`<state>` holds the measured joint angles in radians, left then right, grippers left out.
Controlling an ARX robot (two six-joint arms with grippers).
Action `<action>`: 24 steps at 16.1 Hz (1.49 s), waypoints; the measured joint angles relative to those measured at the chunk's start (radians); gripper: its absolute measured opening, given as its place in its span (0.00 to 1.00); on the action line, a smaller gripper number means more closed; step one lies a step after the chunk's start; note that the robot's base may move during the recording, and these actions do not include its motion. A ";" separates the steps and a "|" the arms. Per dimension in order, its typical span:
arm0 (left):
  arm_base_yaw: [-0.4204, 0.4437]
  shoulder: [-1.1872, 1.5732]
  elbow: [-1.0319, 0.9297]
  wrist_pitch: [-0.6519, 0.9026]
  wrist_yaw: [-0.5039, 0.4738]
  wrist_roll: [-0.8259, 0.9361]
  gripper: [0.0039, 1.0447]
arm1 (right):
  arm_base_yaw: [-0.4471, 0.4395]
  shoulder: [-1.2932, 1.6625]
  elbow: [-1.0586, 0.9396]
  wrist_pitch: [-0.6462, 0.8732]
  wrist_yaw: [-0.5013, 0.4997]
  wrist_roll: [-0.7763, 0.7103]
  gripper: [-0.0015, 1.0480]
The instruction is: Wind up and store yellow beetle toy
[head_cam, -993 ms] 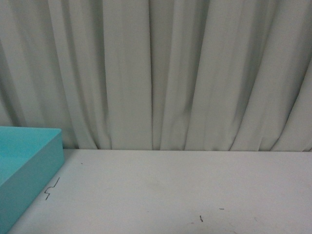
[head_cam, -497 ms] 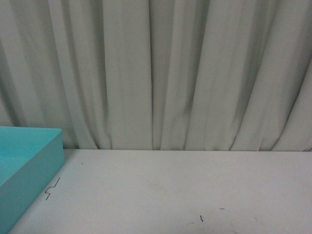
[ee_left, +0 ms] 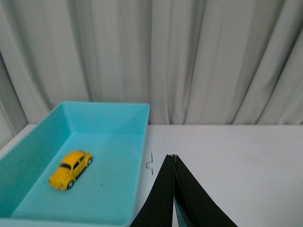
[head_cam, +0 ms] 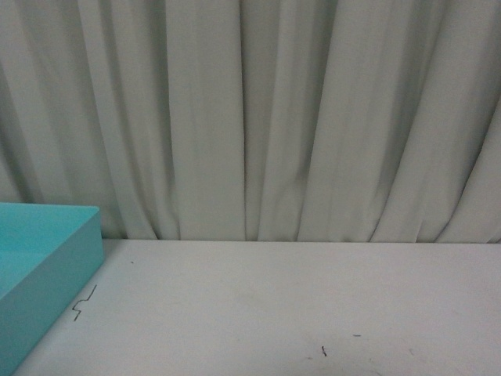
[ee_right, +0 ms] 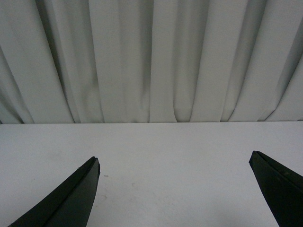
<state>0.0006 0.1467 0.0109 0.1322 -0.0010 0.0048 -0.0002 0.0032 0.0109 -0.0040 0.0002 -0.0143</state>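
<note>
The small glossy yellow beetle toy car [ee_left: 70, 169] with dark windows and black wheels sits on its wheels on the floor of the shallow turquoise plastic tray [ee_left: 139, 156], toward the tray's side away from the left claw, touching none of the walls as far as the left wrist view shows. The left claw [ee_left: 173, 158] has its two black fingers pressed together with nothing between them, and it hangs over the white bench [ee_left: 236, 161] just outside the tray's wall, so the toy lies apart from it, across the tray's floor. A small dark squiggle mark [ee_left: 151, 163] sits on the bench between the tray's wall and the claw's tips. In the right wrist view the right claw [ee_right: 174, 163] is spread wide with bare bench between its black fingers [ee_right: 78, 189], holding nothing. The front view shows only a corner of the tray [head_cam: 47, 258], the bench [head_cam: 274, 298] and the pale grey pleated curtain [head_cam: 250, 117] behind; neither arm nor the toy appears there
</note>
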 joint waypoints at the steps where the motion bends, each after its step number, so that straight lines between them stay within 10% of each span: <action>1: 0.000 -0.044 0.000 -0.072 0.000 0.000 0.01 | 0.000 0.000 0.000 0.000 0.000 0.000 0.94; 8: 0.000 -0.141 -0.001 -0.136 0.000 -0.001 0.01 | 0.000 0.000 0.000 0.000 0.000 0.000 0.94; 19: 0.000 -0.141 -0.001 -0.136 0.000 -0.001 0.96 | 0.000 0.000 0.000 0.000 0.000 0.000 0.94; 24: 0.000 -0.141 -0.001 -0.135 0.000 -0.002 0.94 | 0.000 0.000 0.000 0.001 0.000 0.000 0.94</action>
<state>0.0006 0.0059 0.0097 -0.0029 -0.0006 0.0032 -0.0002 0.0029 0.0109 -0.0032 0.0006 -0.0143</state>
